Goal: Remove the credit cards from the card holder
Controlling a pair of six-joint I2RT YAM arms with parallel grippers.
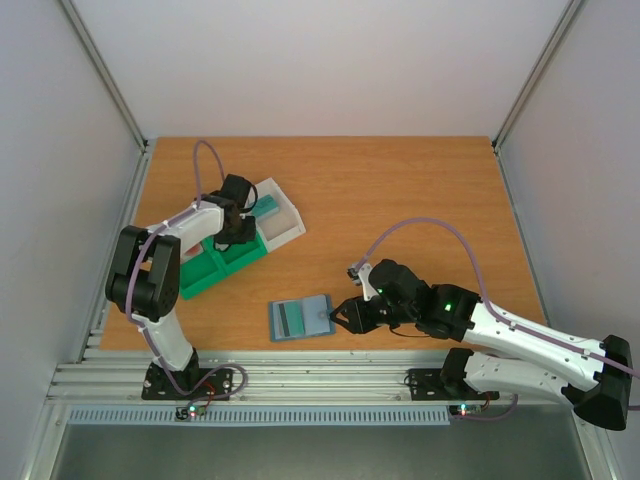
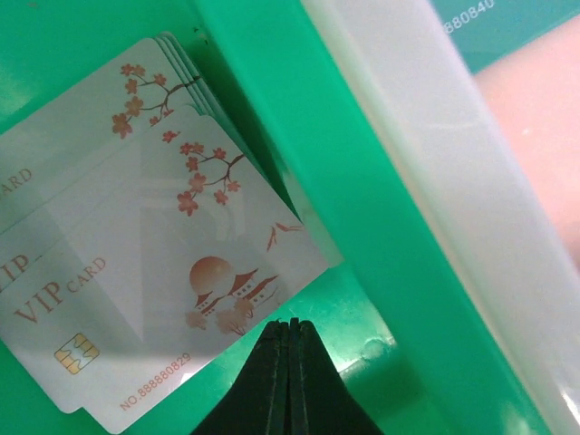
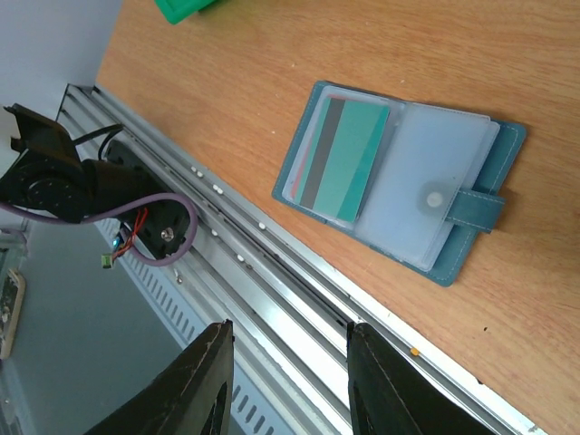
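The slate-blue card holder (image 1: 300,319) lies open on the table near the front edge. In the right wrist view it (image 3: 426,195) shows a teal card (image 3: 346,159) in its left pocket, with a thin pink edge behind that. Several whitish credit cards (image 2: 154,263) with red blossom prints lie stacked in a green tray compartment. My left gripper (image 2: 292,323) is shut and empty, its tips just over the tray floor beside the cards; from above it (image 1: 238,222) hangs over the tray. My right gripper (image 1: 345,312) is open and empty just right of the holder, and its tips (image 3: 290,340) hang over the table top.
A green-and-clear compartment tray (image 1: 215,262) stands at the left, with a teal card (image 1: 268,206) in its clear part. A green wall (image 2: 308,163) and a clear wall (image 2: 435,181) run beside the left gripper. The metal rail (image 3: 272,263) borders the table front.
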